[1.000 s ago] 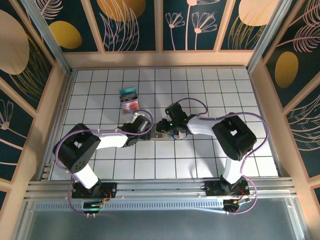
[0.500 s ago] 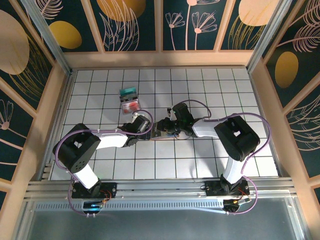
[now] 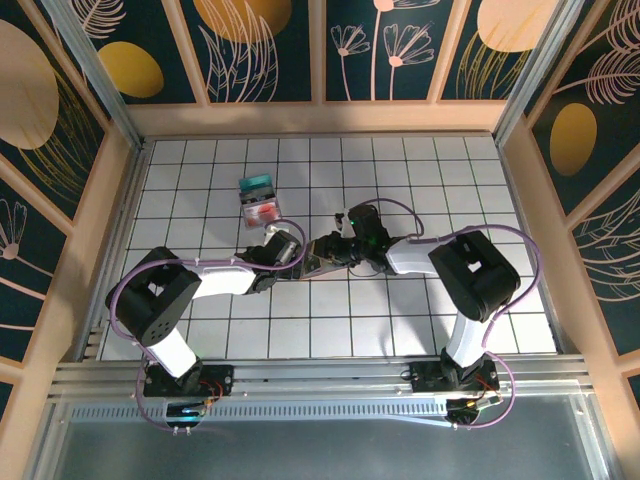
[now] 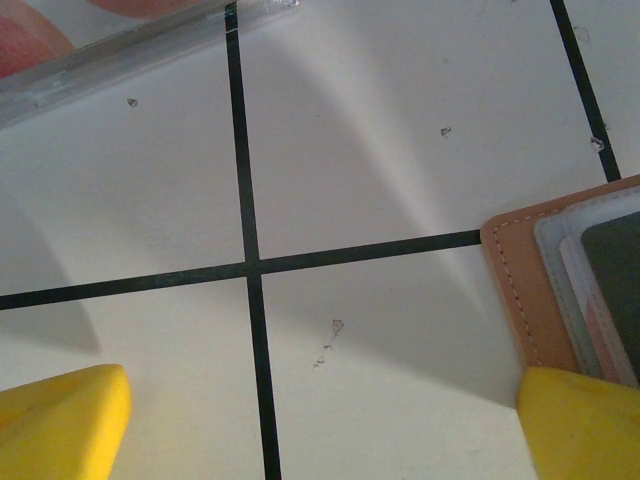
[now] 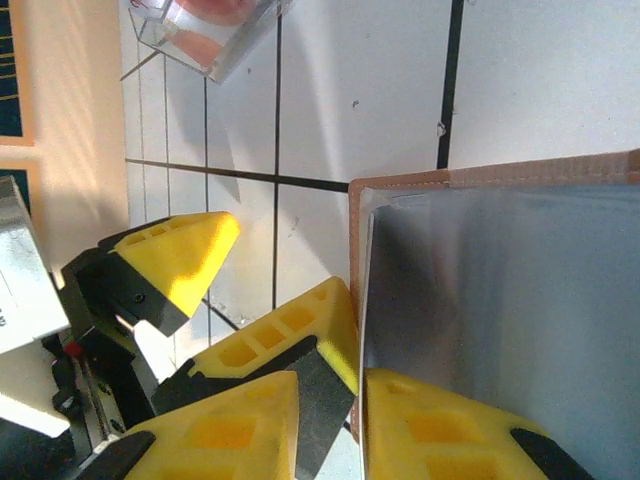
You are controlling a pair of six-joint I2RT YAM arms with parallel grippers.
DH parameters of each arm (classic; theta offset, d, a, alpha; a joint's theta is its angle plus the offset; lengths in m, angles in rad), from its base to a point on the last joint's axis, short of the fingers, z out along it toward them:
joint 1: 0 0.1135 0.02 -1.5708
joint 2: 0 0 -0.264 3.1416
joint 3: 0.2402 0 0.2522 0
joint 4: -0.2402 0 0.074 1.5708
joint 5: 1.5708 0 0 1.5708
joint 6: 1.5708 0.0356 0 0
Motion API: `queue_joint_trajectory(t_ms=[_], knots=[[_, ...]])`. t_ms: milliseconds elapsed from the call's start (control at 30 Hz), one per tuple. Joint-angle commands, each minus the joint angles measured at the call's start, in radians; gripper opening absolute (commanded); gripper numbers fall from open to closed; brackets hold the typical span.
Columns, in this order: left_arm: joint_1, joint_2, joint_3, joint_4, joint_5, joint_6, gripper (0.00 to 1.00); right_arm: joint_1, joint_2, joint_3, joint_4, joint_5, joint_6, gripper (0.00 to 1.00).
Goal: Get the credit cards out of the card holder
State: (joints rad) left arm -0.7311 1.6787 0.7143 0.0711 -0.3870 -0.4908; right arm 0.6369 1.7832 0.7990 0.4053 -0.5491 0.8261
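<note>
The pinkish-brown card holder (image 3: 322,262) lies between my two grippers at mid-table. One flap stands on edge, its grey inner face (image 5: 500,300) towards the right wrist camera. My right gripper (image 3: 342,252) (image 5: 335,430) is part open around that flap, a finger on each side. My left gripper (image 3: 298,256) (image 4: 320,430) is open and low over the tiles, its right fingertip (image 4: 580,425) over the holder's (image 4: 515,290) edge. Cards (image 4: 605,265) sit in the holder's pockets. A clear plastic box with a teal top and red contents lies on the tiles behind.
The left arm's two yellow fingers (image 5: 185,255) are close beside my right gripper. The clear plastic box lies just beyond them. Wooden walls (image 3: 110,190) bound the tiled floor, and a metal rail (image 3: 320,375) runs along the near edge.
My right gripper has risen a little and its jaws have narrowed. The holder's flap has tilted up. The left arm has stayed put.
</note>
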Motion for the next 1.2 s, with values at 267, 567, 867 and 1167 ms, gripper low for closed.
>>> queue_joint_trajectory(t_ms=[267,567,867,1167], knots=[[0.001,0.029,-0.004,-0.082,-0.014,-0.002,0.99,-0.038,-0.047,-0.067,0.111,-0.065,0.045,0.23],[0.000,0.029,-0.004,-0.085,-0.019,-0.004,0.99,-0.061,-0.069,-0.087,0.100,-0.062,0.045,0.24],[0.000,0.029,-0.006,-0.086,-0.021,-0.008,0.99,-0.075,-0.071,-0.096,0.089,-0.055,0.044,0.16],[0.000,0.029,-0.007,-0.084,-0.015,-0.014,0.99,-0.083,-0.083,-0.091,0.020,-0.008,0.014,0.00]])
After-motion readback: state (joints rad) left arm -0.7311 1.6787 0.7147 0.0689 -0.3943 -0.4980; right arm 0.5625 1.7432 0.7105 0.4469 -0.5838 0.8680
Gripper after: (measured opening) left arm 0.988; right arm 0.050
